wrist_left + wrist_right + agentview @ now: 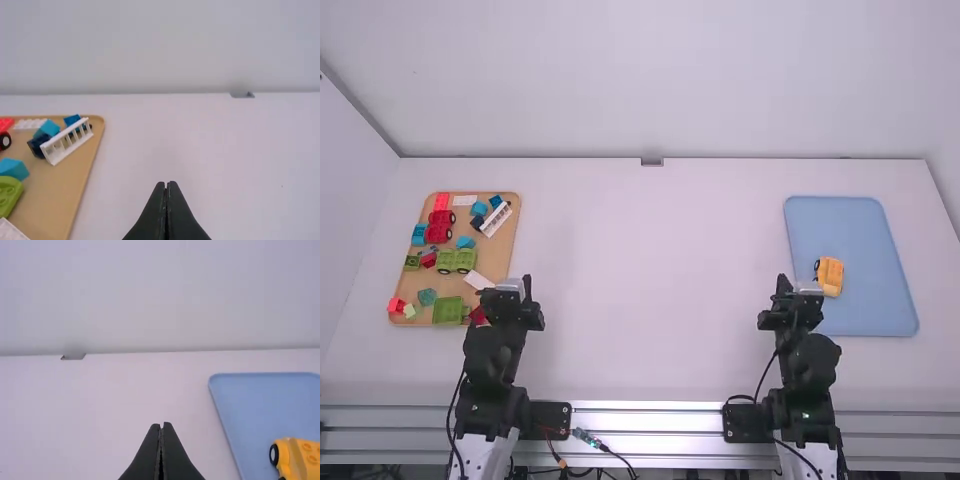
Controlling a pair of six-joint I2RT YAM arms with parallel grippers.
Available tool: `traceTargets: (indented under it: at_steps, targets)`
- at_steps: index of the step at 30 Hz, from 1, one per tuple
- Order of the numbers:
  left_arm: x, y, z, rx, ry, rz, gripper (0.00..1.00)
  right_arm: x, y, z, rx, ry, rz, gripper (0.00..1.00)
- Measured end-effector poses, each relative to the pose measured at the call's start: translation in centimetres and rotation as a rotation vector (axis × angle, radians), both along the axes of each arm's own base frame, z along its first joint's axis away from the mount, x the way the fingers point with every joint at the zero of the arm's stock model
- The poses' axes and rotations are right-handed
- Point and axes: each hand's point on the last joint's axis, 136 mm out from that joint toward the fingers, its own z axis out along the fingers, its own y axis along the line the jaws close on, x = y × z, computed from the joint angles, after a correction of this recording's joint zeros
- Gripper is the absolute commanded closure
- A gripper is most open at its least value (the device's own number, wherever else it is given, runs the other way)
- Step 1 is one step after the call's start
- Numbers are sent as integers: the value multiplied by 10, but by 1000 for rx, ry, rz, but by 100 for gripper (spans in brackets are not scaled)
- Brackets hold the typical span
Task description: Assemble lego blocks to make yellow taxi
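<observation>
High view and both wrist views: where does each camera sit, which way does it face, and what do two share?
High view: above and behind both arms, which show, facing forward and down at the table.
Left wrist view: on the left wrist, facing the back wall past the wooden tray; shut fingers show.
Right wrist view: on the right wrist, facing that wall past the blue tray; shut fingers show.
High and right wrist views share the yellow car.

No words, labels or numbers (nor any brand or sign) seem readable here.
</observation>
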Motion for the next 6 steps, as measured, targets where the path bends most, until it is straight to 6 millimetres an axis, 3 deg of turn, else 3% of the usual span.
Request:
traceTargets:
  at_steps: [6]
  targets:
    - [-1, 0, 6, 0, -25, 0, 100, 0, 0, 0, 0, 0, 3, 100]
